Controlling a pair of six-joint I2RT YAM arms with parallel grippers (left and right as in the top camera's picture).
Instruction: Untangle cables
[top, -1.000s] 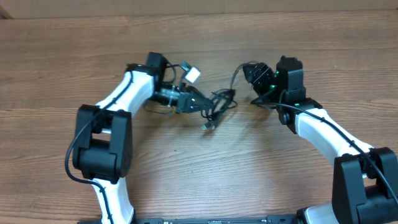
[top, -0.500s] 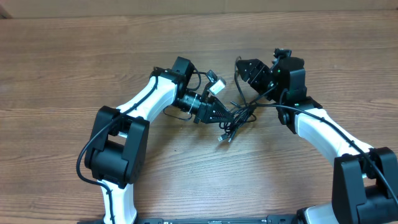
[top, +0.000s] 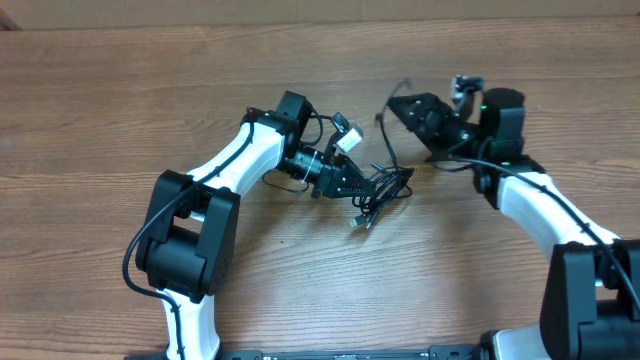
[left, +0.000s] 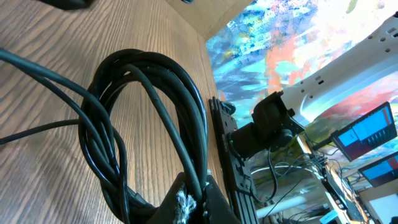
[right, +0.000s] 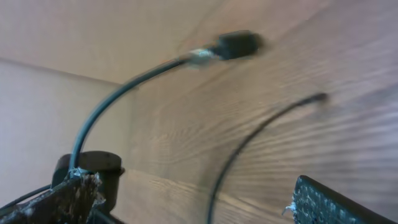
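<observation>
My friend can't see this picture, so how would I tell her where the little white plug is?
Find the wooden table, then the left arm's gripper near its middle, pinching a tangle of black cables. Just past that gripper, toward the table's near edge, is the white plug. Its bright white end stands out from the black cords around it.

Probably lab, monitors (left: 367, 132) (blurred), wooden table (top: 100, 100)
</observation>
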